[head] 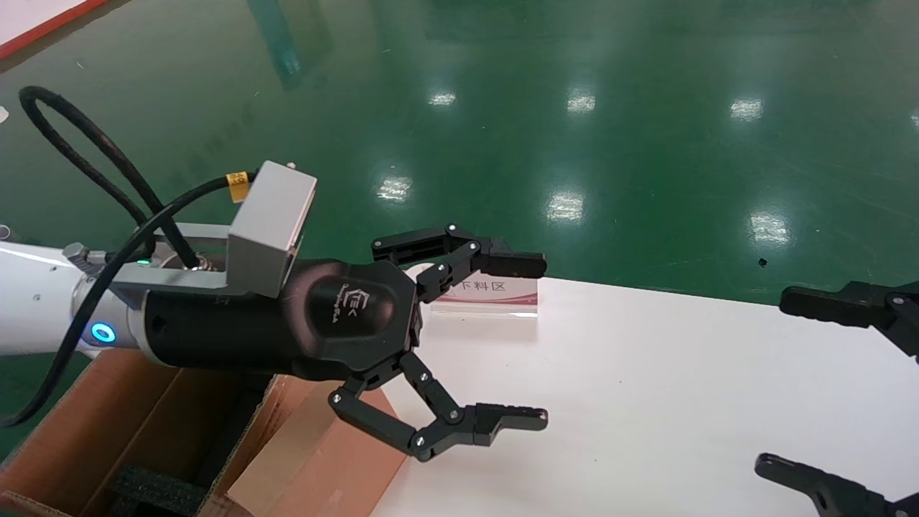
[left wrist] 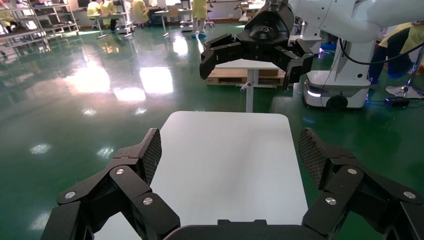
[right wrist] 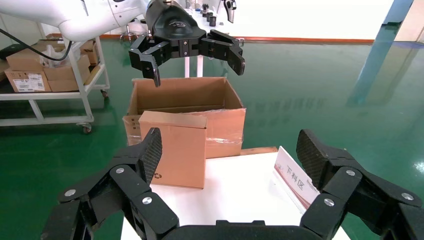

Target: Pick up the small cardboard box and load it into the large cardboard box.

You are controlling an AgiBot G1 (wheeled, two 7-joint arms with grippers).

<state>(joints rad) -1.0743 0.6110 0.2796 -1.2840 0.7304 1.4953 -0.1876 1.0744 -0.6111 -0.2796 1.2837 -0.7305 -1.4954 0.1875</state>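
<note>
Our left gripper hangs spread wide and empty over the white worktop, just beside the large cardboard box; our right gripper, also wide open and empty, faces it from the worktop's far side. The small cardboard box stands upright at the worktop edge, seemingly against the large cardboard box, which probably keeps the transfer short. Between the grippers the worktop lies bare, save a sign at its edge.

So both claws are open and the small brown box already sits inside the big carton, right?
Not quite. The right wrist view shows the small brown box standing on the white table, outside the big carton. The left gripper and right gripper are open.
</note>
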